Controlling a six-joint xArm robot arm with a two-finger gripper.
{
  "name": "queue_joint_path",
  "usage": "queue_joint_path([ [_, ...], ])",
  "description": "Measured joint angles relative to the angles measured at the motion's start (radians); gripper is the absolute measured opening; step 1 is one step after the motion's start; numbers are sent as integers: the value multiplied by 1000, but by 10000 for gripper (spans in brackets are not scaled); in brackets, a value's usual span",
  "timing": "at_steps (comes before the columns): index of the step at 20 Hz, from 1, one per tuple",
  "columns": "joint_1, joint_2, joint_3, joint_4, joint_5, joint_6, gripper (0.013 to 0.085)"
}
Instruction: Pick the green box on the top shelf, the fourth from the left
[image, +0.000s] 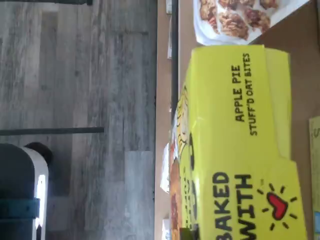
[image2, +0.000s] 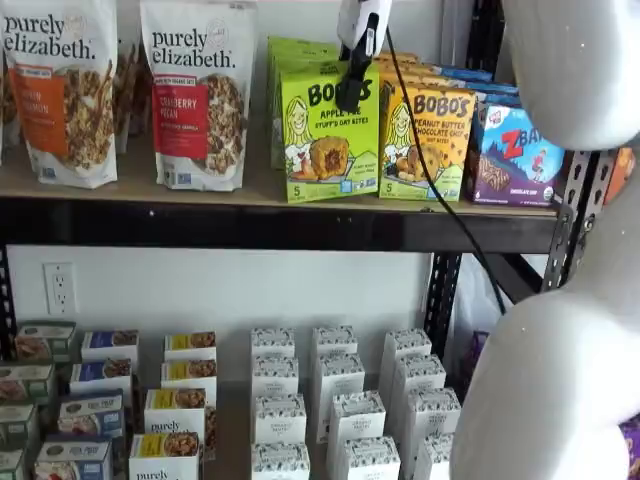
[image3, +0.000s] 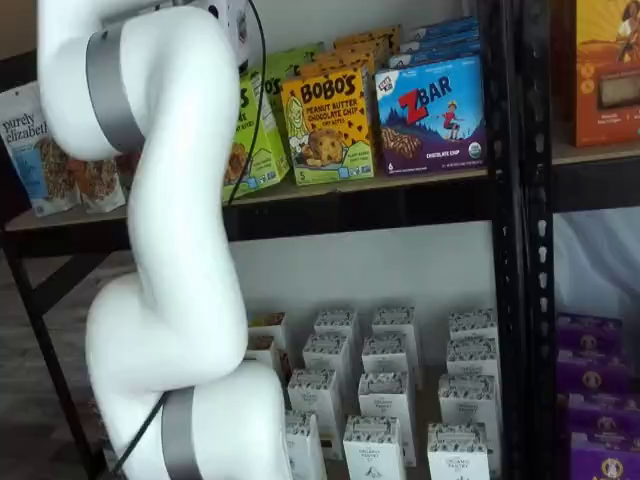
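The green box (image2: 327, 135) is a lime-green Bobo's Apple Pie carton standing upright at the front edge of the top shelf (image2: 200, 222). The gripper (image2: 350, 98) hangs from above right in front of the box's upper right part. Its black fingers show as one dark bar with no visible gap, so I cannot tell if it is open or shut. The wrist view looks down on the box's top (image: 240, 130) from close by, with no fingers in sight. In a shelf view the arm hides most of the box (image3: 252, 140) and the gripper.
An orange-yellow Bobo's box (image2: 425, 140) stands right beside the green box, then a blue ZBar box (image2: 515, 155). Granola bags (image2: 195, 90) stand to its left. More green boxes sit behind it. Small white boxes (image2: 335, 400) fill the lower shelf. The white arm (image3: 170, 250) stands in front.
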Motion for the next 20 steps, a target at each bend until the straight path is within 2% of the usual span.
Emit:
queue_joint_path([
  [11,-10,-38,-11,13,89,0,330],
  [16,-14,-72,26,-5,95,-8,330],
  [20,-24,-99,57,4,100,-17,330],
])
